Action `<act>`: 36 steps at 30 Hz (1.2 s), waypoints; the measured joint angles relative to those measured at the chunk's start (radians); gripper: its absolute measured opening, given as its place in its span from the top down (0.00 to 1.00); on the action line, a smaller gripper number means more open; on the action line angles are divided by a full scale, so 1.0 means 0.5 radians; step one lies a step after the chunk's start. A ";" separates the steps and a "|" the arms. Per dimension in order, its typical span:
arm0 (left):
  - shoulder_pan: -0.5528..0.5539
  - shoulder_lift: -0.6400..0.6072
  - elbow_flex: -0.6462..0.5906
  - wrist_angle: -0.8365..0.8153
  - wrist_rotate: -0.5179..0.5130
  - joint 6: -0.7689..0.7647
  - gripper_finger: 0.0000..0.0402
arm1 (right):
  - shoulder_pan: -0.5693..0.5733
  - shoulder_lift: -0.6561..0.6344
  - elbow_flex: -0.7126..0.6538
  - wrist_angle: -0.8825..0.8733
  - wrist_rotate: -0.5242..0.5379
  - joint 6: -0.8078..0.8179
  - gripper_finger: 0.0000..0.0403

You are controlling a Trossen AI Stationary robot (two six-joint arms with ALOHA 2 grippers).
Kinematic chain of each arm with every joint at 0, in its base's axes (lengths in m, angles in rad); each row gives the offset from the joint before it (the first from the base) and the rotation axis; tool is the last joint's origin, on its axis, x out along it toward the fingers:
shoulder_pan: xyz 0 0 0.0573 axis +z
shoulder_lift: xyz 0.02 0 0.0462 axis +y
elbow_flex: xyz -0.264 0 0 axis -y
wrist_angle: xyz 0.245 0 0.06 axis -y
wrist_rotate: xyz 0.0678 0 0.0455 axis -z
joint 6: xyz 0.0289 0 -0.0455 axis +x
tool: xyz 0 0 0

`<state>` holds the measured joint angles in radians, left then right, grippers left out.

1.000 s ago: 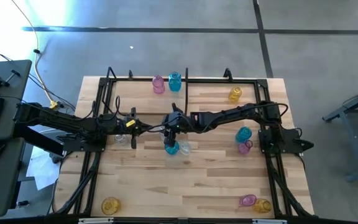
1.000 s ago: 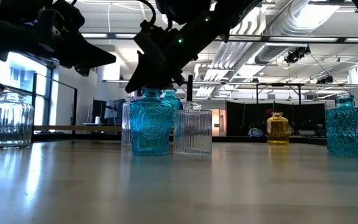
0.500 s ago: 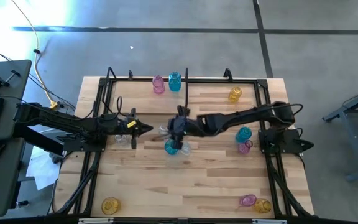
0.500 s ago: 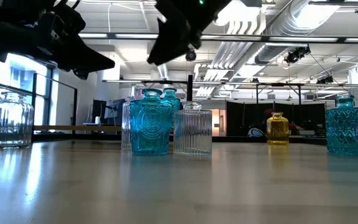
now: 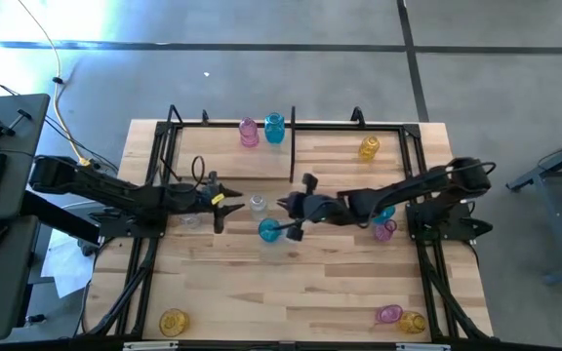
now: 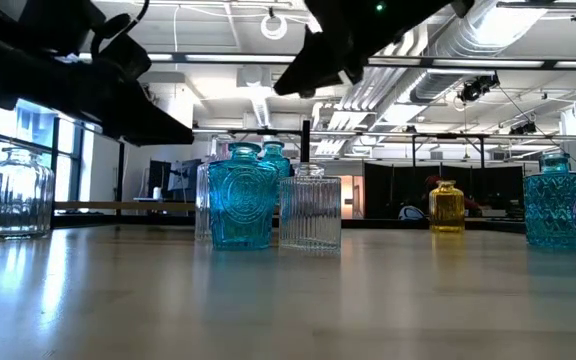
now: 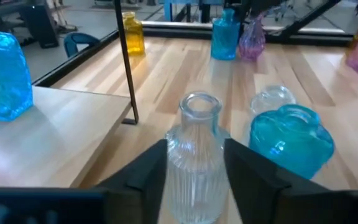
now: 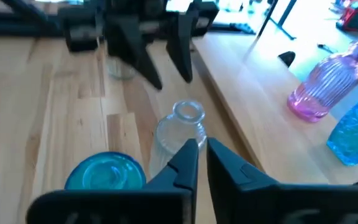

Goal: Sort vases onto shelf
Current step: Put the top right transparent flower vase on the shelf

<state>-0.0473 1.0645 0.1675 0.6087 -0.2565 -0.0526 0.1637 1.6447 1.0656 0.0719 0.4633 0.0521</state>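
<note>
A clear ribbed vase (image 5: 257,203) (image 7: 194,152) stands upright on the table's middle. My left gripper (image 5: 223,203) (image 7: 194,186) is open just left of it, and in the left wrist view its fingers frame the vase without touching it. A teal vase (image 5: 269,230) (image 6: 240,196) and another clear vase (image 6: 310,208) stand nearer the front. My right gripper (image 5: 282,204) (image 8: 202,152) is shut and hovers right of the clear vase, holding nothing. On the shelf (image 5: 232,156) at the far edge stand a pink vase (image 5: 249,132) and a teal vase (image 5: 274,127).
A yellow vase (image 5: 369,147) stands far right, and a teal vase (image 5: 382,210) with a pink one (image 5: 385,230) by the right arm's base. A clear vase (image 5: 191,219) sits under my left arm. Near the front edge are a yellow vase (image 5: 173,321), a pink one (image 5: 388,314) and another yellow one (image 5: 413,322).
My right gripper has drawn back from above the teal vase toward the table's right edge, risen, and shut. My left gripper has opened in front of the clear ribbed vase. The vases have stayed where they were.
</note>
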 joint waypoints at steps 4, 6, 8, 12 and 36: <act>-0.018 0.146 0.093 0.008 -0.025 -0.048 0.47 | 0.015 -0.102 -0.123 0.149 0.000 -0.012 0.96; -0.018 0.224 0.143 0.008 -0.024 -0.049 0.43 | 0.023 -0.128 -0.159 0.175 -0.002 -0.010 0.97; -0.018 0.300 0.193 0.009 -0.021 -0.049 0.40 | 0.028 -0.132 -0.170 0.173 -0.004 -0.010 0.98; -0.008 0.440 0.246 0.128 -0.012 -0.067 0.39 | 0.042 -0.132 -0.170 0.179 -0.005 -0.014 1.00; 0.161 0.700 0.261 0.462 0.215 -0.095 0.67 | 0.045 -0.129 -0.170 0.192 -0.005 -0.016 0.99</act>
<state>0.0334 1.4143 0.2977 0.8398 -0.1489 -0.0999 0.1864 1.5803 0.9806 0.1680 0.4610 0.0441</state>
